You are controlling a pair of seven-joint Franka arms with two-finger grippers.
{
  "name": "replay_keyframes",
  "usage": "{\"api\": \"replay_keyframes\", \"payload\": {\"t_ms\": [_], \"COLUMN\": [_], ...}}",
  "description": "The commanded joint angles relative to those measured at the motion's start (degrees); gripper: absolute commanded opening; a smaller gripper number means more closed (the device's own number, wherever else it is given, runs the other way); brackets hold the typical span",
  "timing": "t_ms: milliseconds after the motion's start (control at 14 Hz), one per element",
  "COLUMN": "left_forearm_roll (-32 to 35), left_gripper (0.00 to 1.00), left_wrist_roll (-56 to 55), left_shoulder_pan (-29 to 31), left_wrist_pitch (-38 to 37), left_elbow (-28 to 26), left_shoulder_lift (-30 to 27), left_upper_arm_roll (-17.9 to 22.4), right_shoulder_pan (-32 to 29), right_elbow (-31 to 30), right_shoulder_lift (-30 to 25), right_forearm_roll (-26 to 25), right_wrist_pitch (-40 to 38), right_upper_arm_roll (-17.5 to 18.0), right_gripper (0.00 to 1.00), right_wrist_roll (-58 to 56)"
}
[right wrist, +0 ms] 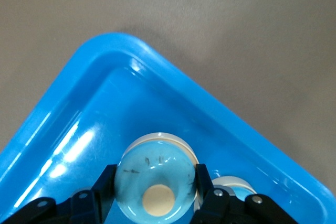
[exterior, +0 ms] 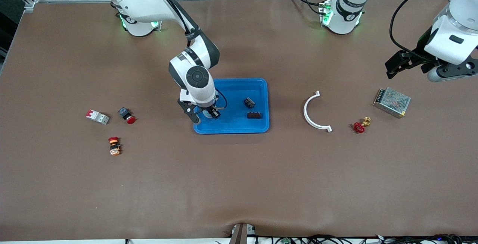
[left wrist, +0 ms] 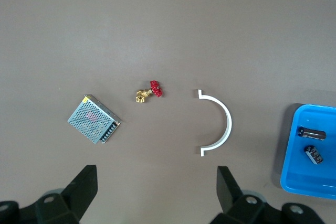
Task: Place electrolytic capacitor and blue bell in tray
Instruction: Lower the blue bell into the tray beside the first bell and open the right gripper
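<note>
The blue tray (exterior: 239,87) lies mid-table. My right gripper (exterior: 209,114) hangs low over the tray's corner nearest the camera at the right arm's end. It is shut on the blue bell (right wrist: 157,161), a pale blue dome with a cream button, pinched between both fingers (right wrist: 106,179) just above the tray floor (right wrist: 105,108). Two small dark parts (exterior: 249,102) (exterior: 254,115) lie in the tray; whether either is the electrolytic capacitor I cannot tell. My left gripper (exterior: 397,65) waits open and empty, high over the left arm's end of the table (left wrist: 157,182).
A white curved bracket (exterior: 313,115), a red-handled brass valve (exterior: 360,125) and a metal mesh box (exterior: 392,102) lie toward the left arm's end. A red-and-white breaker (exterior: 97,116) and two red push-buttons (exterior: 127,115) (exterior: 114,146) lie toward the right arm's end.
</note>
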Motion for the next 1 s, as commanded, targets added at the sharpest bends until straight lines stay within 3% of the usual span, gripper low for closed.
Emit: {"api": "replay_keyframes", "payload": {"t_ms": [0, 929], "left_forearm_roll": [-0.9, -0.9], "left_gripper": [1.00, 1.00], "left_wrist_roll": [0.9, 0.9], "left_shoulder_pan": [0.1, 0.1], "left_wrist_pitch": [-0.6, -0.7], "left_elbow": [-0.6, -0.7], "left_shoulder_lift": [-1.3, -1.3], "left_upper_arm_roll": [0.1, -0.2], "right_shoulder_pan": [1.0, 2.0], "right_elbow": [2.0, 2.7], "right_shoulder_lift": [1.7, 3.9], "right_forearm_roll": [-0.1, -0.1], "right_wrist_pitch": [-0.6, 0.5], "right_upper_arm_roll": [-0.7, -0.7], "right_gripper": [0.00, 0.00], "right_wrist_roll": [1.2, 1.3]}}
